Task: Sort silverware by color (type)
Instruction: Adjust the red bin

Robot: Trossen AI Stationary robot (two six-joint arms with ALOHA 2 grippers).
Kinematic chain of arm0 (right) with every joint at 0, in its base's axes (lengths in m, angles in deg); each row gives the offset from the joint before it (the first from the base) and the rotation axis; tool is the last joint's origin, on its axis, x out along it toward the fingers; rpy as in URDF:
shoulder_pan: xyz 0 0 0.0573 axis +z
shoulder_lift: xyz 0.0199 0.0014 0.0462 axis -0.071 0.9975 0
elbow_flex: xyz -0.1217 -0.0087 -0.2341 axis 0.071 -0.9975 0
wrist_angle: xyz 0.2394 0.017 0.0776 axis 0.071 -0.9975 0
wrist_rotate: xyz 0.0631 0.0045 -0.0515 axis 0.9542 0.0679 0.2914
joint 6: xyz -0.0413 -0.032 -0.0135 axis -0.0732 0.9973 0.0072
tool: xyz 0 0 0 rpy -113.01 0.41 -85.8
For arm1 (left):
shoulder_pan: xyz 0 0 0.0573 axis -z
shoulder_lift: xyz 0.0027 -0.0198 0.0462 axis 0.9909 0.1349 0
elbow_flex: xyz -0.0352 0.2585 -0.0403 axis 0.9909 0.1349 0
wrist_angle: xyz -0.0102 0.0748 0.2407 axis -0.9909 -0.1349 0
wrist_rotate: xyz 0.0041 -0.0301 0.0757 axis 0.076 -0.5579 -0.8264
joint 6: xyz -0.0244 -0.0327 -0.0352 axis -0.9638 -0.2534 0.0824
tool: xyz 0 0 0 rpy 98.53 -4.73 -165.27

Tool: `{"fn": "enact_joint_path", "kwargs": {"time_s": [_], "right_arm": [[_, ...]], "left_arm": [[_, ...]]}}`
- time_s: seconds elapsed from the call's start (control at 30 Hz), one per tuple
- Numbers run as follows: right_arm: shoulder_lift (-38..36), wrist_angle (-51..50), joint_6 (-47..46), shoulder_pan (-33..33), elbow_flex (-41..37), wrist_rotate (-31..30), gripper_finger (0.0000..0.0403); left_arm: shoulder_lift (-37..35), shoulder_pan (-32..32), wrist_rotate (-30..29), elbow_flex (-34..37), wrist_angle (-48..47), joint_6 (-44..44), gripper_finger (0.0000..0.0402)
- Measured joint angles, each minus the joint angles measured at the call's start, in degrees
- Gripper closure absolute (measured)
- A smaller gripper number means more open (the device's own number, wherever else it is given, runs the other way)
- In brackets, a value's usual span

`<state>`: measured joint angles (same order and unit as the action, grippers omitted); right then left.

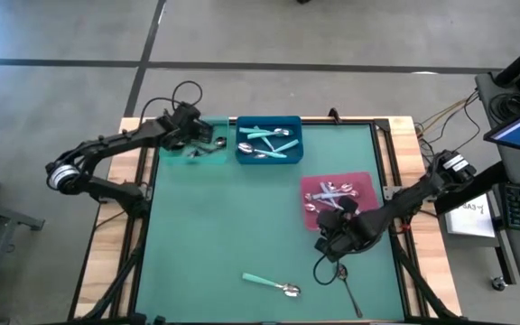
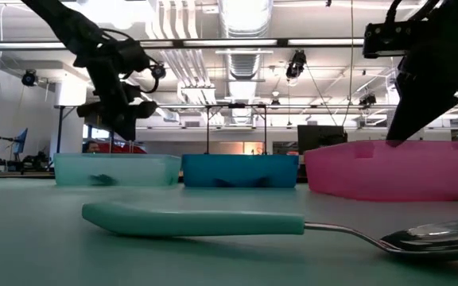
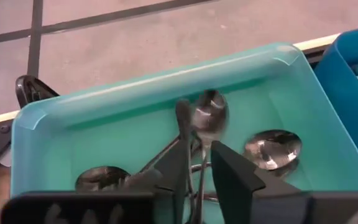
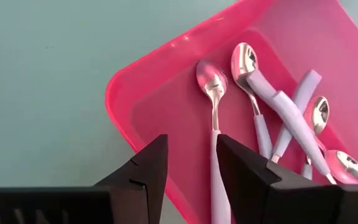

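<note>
My left gripper [image 3: 201, 149] hangs over the teal bin [image 1: 181, 155] at the far left, its fingers a little apart, with a dark metal spoon [image 3: 209, 117] in the gap. Several dark spoons lie on that bin's floor. My right gripper [image 4: 191, 143] stands open over the near edge of the pink bin [image 4: 166, 81]. A lilac-handled spoon [image 4: 214, 124] lies in that bin below the gap, among several like it. On the table near the front lie a turquoise-handled spoon [image 1: 269, 284] and a dark spoon [image 1: 348, 289]. My left gripper has the dark spoon's handle [image 3: 201, 171] in the narrow gap between its fingers, which slant down into the teal bin. Whether the fingers touch the handle I cannot tell. The spoon's bowl shows blurred just past the fingertips, above the bin's floor.
The blue bin [image 1: 269, 140] with turquoise-handled spoons stands right beside the teal bin at the far edge. The green mat [image 1: 224, 226] lies bare between the bins and the two loose spoons. Wooden table edges and cables frame the mat.
</note>
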<state>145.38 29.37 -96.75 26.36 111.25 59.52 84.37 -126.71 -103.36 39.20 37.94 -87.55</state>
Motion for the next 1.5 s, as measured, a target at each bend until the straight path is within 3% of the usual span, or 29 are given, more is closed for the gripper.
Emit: {"fn": "enact_joint_path", "kwargs": {"time_s": [0.1, 0.3, 0.43, 0.57, 0.7, 0.8, 1.13, 1.5], "right_arm": [[-1.0, 0.0, -0.2, 0.0, 0.0, 1.8, 0.0275], [-2.1, 0.2, -5.2, 0.6, 0.1, 12.0, 0.028], [-2.1, 0.2, -9.2, 3.0, 0.1, 17.4, 0.0278], [-2.1, 0.2, -10.2, 5.2, 0.8, 17.7, 0.0279], [-2.3, -0.2, -4.7, 2.7, 2.8, 8.5, 0.028], [-2.3, -0.2, 0.1, -0.5, 3.3, 5.5, 0.028], [-2.1, 0.2, 10.5, -8.9, 3.0, 4.5, 0.028], [-1.8, -0.4, 15.4, -21.5, -3.5, 4.4, 0.028]], "left_arm": [[-0.1, 0.0, 2.1, -1.1, -0.1, 0.0, 0.0316], [-0.1, 0.8, 21.3, -4.5, 0.7, 1.3, 0.027], [-0.1, 4.2, 27.2, -5.6, 1.8, 1.9, 0.026], [-0.2, 8.6, 25.0, -6.4, 4.0, 4.4, 0.0261], [-0.2, 10.7, 20.6, -7.3, 5.6, 3.4, 0.0262], [-0.2, 12.2, 20.2, -7.9, 5.7, 1.2, 0.0263], [-0.4, 18.8, 19.2, -8.0, 5.6, 0.1, 0.0263], [-0.5, 20.5, 18.7, -7.9, 6.0, 0.3, 0.0263]]}}
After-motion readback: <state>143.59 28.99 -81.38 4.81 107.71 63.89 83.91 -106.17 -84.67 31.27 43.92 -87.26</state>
